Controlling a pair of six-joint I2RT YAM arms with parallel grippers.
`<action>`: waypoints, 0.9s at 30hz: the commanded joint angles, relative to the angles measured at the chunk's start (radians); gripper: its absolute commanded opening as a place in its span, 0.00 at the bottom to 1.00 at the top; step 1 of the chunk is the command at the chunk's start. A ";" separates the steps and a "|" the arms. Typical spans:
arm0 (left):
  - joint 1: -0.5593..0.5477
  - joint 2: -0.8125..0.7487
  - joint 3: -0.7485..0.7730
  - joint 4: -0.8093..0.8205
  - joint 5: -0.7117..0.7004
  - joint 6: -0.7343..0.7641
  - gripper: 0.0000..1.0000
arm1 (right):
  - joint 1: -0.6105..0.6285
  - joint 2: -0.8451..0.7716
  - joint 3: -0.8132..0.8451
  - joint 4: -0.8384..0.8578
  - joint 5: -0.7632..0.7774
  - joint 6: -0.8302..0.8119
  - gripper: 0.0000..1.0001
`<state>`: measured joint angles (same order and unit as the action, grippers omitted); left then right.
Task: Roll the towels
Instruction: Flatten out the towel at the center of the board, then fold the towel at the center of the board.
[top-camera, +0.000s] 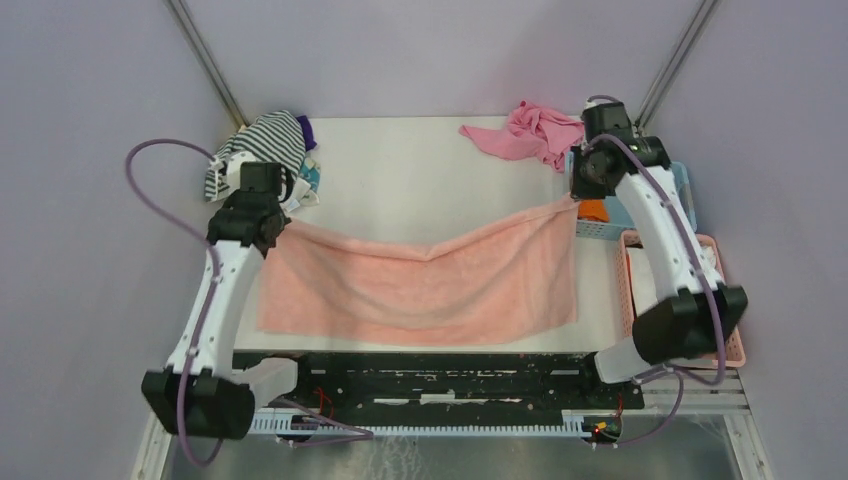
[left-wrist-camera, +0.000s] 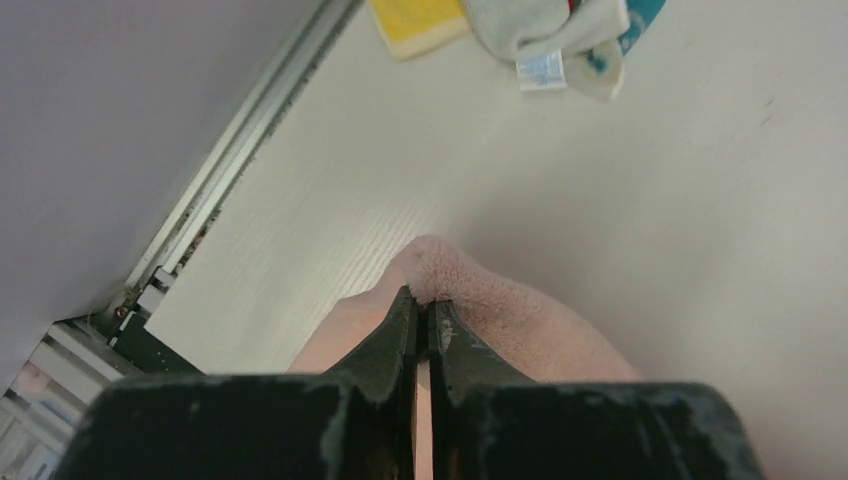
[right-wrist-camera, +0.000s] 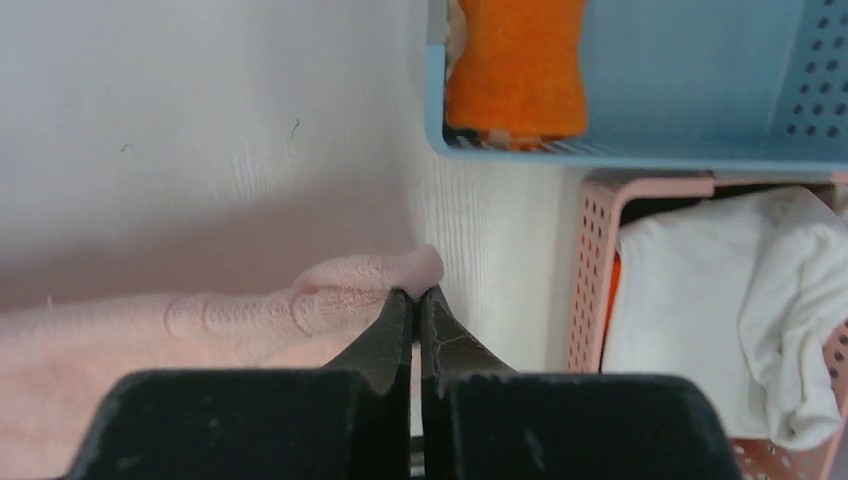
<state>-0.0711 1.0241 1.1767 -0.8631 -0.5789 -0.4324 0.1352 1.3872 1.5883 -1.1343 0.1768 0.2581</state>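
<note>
A pale pink towel (top-camera: 420, 285) hangs between my two grippers, sagging in the middle, with its near edge lying on the white table (top-camera: 400, 180). My left gripper (top-camera: 270, 222) is shut on the towel's far left corner; in the left wrist view the gripper (left-wrist-camera: 422, 300) pinches the fluffy corner (left-wrist-camera: 500, 315). My right gripper (top-camera: 580, 195) is shut on the far right corner, and the right wrist view shows the gripper (right-wrist-camera: 415, 295) with the towel's hem (right-wrist-camera: 250, 320) bunched at its tips. An orange rolled towel (right-wrist-camera: 515, 65) lies in the blue basket (right-wrist-camera: 700, 100).
A heap of striped and mixed cloths (top-camera: 262, 145) sits at the far left, and a bright pink cloth (top-camera: 530, 130) at the far right. The blue basket (top-camera: 680, 180) and a pink basket (top-camera: 715, 250) holding white cloth (right-wrist-camera: 730, 300) stand along the right edge.
</note>
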 joint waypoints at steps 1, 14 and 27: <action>0.061 0.188 0.015 0.185 0.117 0.006 0.06 | -0.005 0.239 0.089 0.196 0.004 -0.046 0.00; 0.351 0.633 0.164 0.234 0.583 0.033 0.03 | -0.066 0.595 0.283 0.233 -0.062 -0.064 0.00; 0.414 0.452 0.023 0.162 0.482 -0.016 0.07 | -0.105 0.366 0.015 0.180 -0.078 -0.013 0.01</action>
<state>0.3237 1.5745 1.2594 -0.7013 -0.0257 -0.4324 0.0402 1.8763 1.6730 -0.9478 0.1051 0.2138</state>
